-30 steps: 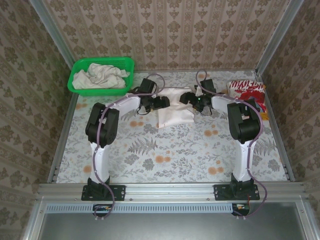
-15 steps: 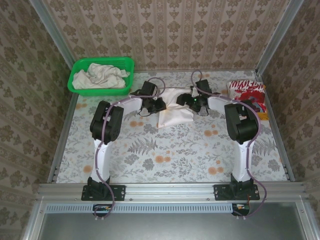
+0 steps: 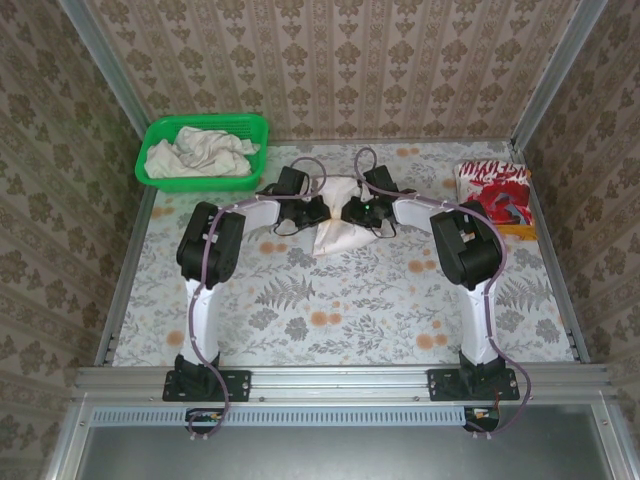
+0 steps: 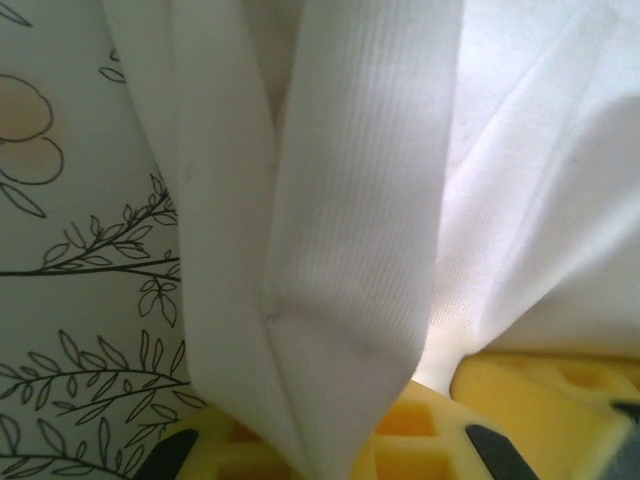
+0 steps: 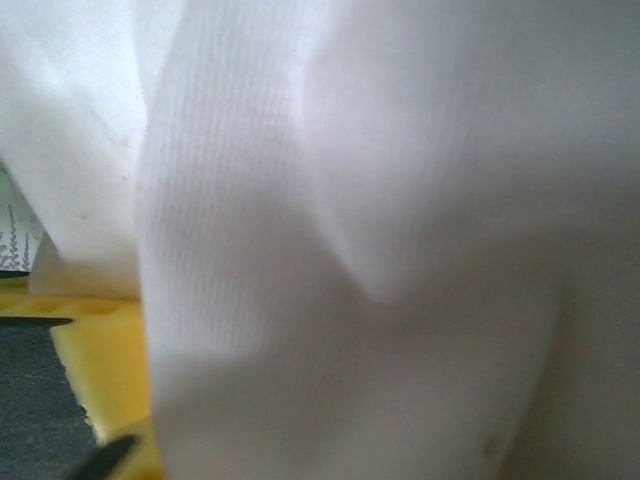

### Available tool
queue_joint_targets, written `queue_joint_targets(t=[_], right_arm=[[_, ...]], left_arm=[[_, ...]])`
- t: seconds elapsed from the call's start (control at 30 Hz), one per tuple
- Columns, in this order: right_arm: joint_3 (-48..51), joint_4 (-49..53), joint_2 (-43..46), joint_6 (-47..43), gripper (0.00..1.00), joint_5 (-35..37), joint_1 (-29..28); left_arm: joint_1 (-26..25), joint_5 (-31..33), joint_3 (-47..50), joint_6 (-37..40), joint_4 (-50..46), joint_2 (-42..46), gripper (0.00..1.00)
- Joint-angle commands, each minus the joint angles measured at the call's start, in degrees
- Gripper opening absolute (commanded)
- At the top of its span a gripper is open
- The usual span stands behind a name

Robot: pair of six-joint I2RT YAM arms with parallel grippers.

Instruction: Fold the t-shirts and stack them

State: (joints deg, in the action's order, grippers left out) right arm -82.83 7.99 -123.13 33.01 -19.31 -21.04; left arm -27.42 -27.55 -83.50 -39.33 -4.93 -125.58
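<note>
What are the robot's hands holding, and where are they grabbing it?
Only the left holds the off-white t-shirt: the left gripper pinches a fold at its left edge, the right gripper is still closing on its right edge.

Top external: set high behind the arm bases (image 3: 205,383), faced down over the whole table (image 3: 330,300). Left wrist, right wrist: held very near the off-white t-shirt (image 3: 336,236), faced into its folds from opposite sides. That shirt was shared by all three.
</note>
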Motion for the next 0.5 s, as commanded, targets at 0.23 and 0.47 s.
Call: queue_joint_targets(t=[0.23, 0.47], right_arm=[[-2.6, 11.0, 3.6, -13.5, 0.00, 6.5, 1.0], [-1.6, 18.1, 10.1, -30.5, 0.00, 20.3, 3.0]], left_arm=[[0.1, 4.2, 9.8, 1.3, 2.4, 8.5, 0.99], [0.4, 6.3, 15.7, 5.7, 2.7, 18.4, 1.00]])
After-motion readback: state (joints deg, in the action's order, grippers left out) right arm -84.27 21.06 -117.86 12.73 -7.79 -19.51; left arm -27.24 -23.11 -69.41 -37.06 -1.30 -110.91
